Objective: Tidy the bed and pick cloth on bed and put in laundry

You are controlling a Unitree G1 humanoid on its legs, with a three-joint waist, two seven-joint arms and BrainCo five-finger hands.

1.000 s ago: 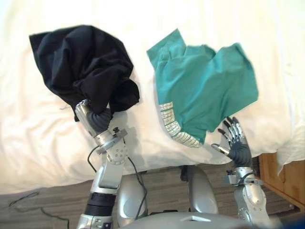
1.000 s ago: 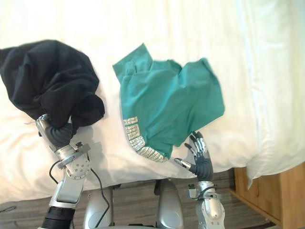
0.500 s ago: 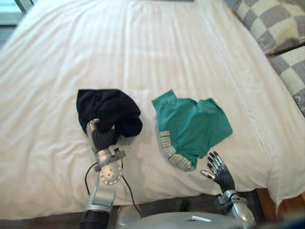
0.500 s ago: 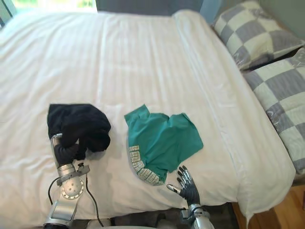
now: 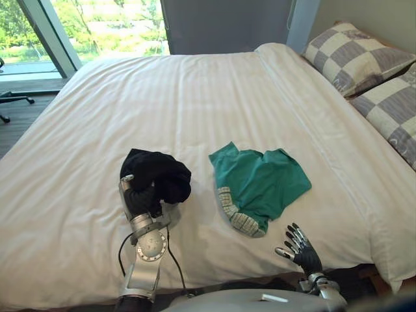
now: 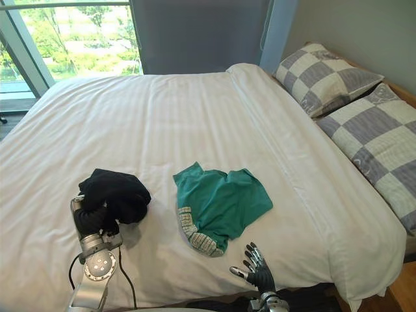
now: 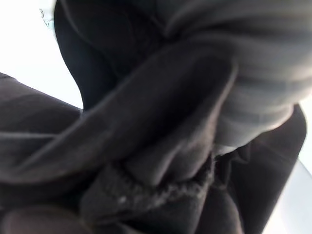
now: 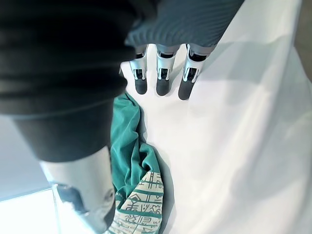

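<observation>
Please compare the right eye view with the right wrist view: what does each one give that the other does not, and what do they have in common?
Right eye view's own: the black cloth bunched over the left hand, two checked pillows at the right, and the window beyond the bed. Right wrist view's own: a close look at the straight fingers of the right hand above the white sheet, and at the teal figures on the pale hem of the green shirt. Shared: the open right hand, the green shirt beside it, and the white sheet.
</observation>
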